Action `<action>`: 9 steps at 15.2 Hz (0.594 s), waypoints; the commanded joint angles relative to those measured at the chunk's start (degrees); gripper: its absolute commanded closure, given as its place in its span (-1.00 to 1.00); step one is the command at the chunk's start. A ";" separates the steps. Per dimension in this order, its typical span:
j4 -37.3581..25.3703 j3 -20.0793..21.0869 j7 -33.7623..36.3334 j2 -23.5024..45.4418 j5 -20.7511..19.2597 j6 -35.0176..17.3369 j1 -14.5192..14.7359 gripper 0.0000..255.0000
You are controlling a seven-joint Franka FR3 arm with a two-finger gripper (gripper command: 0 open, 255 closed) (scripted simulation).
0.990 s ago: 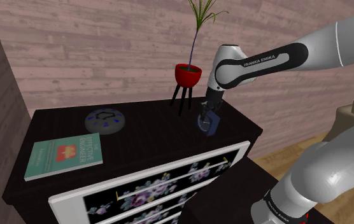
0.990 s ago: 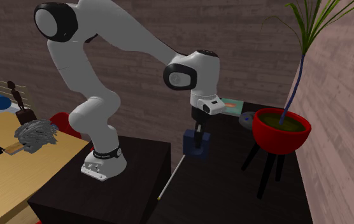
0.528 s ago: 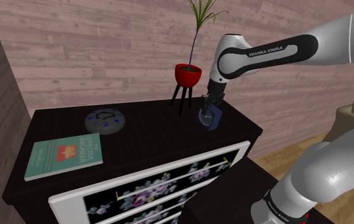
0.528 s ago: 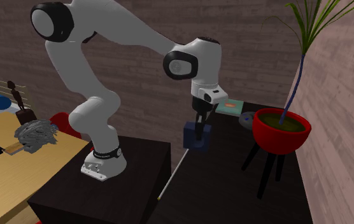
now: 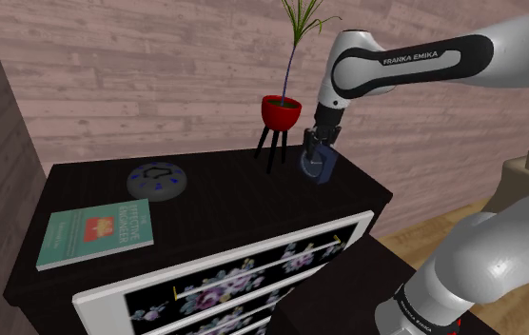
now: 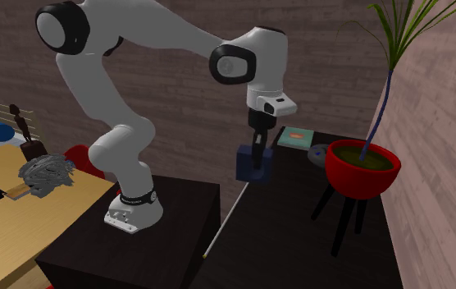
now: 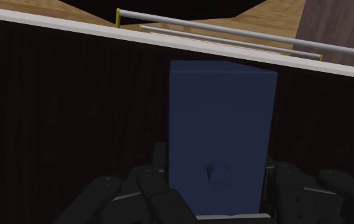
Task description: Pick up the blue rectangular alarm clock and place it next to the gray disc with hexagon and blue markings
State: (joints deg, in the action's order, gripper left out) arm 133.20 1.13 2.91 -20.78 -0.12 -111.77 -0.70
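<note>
Shoulder view shows you the claw clenched on the blue clock, raised over the dresser's edge at that view's right; carrying it beside the gray disc is left to do.

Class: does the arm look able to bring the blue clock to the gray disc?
Probably yes: the end effector holds the clock lifted, bare dresser top lies between it and the disc, the plant stands behind.
</note>
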 commanded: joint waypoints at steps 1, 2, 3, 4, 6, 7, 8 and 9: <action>-1.11 0.02 0.02 -0.28 0.02 1.41 0.02 1.00; -1.76 0.02 0.02 -0.42 0.02 2.20 0.02 1.00; -2.42 0.01 0.01 -0.55 0.02 2.99 0.02 1.00; -3.09 0.01 0.00 -0.67 0.02 3.78 0.02 1.00; -4.47 0.00 -0.01 -0.86 0.03 5.34 0.02 1.00; -5.18 0.00 -0.01 -0.93 0.03 6.13 0.02 1.00; -5.89 -0.01 -0.02 -1.00 0.03 6.90 0.01 1.00; -6.52 -0.01 -0.03 -1.04 0.03 7.58 0.01 1.00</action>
State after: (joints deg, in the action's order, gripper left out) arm 127.43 1.08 2.83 -21.73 -0.11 -105.05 -0.71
